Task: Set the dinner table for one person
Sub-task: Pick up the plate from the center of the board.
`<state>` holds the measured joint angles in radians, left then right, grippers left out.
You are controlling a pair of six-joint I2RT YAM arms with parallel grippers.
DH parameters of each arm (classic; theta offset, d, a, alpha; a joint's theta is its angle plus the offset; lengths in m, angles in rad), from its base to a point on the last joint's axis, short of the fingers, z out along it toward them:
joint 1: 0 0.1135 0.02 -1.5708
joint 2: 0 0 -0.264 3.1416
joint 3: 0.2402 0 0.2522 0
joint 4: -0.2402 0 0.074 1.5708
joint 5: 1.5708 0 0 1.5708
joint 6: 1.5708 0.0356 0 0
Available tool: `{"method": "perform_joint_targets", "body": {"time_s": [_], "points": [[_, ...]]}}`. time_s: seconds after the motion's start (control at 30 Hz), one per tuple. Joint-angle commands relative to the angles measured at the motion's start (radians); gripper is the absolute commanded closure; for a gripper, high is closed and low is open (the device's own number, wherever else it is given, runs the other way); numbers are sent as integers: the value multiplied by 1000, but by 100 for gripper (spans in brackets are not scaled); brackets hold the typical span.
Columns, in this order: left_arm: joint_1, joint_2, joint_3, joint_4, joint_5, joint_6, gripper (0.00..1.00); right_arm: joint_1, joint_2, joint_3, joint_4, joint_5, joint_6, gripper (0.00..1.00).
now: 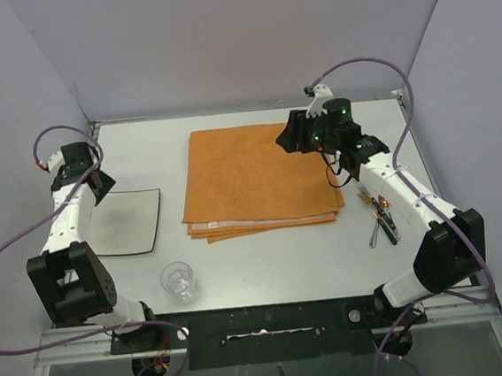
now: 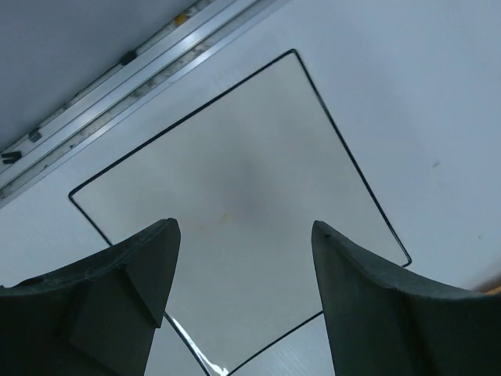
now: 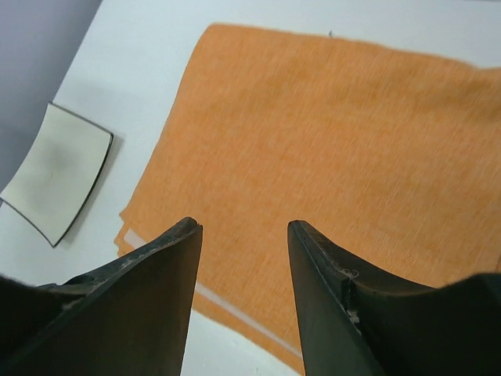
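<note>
Since none of the pieces sits on the cloth yet, read the top view as a staging layout. The large, matte, pale grey-white worktop (image 1: 267, 258), which is your dinner table, fills the space ahead of the arm bases. A folded orange cloth placemat (image 1: 259, 178) lies in its middle, most likely to mark the place setting. The square white plate with a thin dark rim (image 1: 125, 222) sits to the left of it. A clear glass tumbler (image 1: 179, 281) stands near the front edge, and a small bundle of cutlery (image 1: 380, 215) lies to the right. All three are apart from the cloth, so I judge they are waiting to be brought in. Your left gripper (image 1: 99, 183) hangs over the plate's far corner and your right gripper (image 1: 292, 138) over the placemat's far right corner.

From the left wrist, you see dark fingers (image 2: 141, 270) spread wide with nothing between them. The plate lies directly below, which suggests a reach for it. Around it the worktop is plain and unmarked, with a metal rail at its edge.

From the right wrist, your fingers (image 3: 156, 266) stand moderately apart and empty above the orange weave, with bare pale worktop beyond.
</note>
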<state>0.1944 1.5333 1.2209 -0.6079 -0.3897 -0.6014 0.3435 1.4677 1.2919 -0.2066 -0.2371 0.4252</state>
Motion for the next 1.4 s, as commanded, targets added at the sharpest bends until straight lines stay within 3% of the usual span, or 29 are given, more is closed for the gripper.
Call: {"method": "perform_joint_targets", "body": {"time_s": [0.0,0.43,0.67,0.77,0.97,1.07,1.13,1.2,1.27,1.37], "points": [[75,-121,-43,-104,-39,-136,33,30,-44,-21,-76,30,-16,51],[253,-309,-294,-230,139,-453,33,168,-13,12,-186,101,-61,51],[287,-427,-448,-163,290,-534,32,196,-21,-20,-193,114,-84,50],[297,-469,-518,-74,368,-536,32,206,-19,-22,-201,117,-98,49],[301,-516,-610,269,604,-403,35,233,4,4,-216,122,-115,49],[284,-533,-568,289,644,-295,36,233,15,22,-208,98,-106,47],[258,-540,-506,207,604,-230,36,232,21,31,-200,80,-96,46],[236,-552,-415,43,472,-209,35,222,37,33,-166,8,-60,45],[231,-554,-327,-115,302,-235,34,210,75,42,-106,-117,-4,43],[219,-551,-273,-245,178,-279,34,211,169,98,-48,-258,58,42]]}}
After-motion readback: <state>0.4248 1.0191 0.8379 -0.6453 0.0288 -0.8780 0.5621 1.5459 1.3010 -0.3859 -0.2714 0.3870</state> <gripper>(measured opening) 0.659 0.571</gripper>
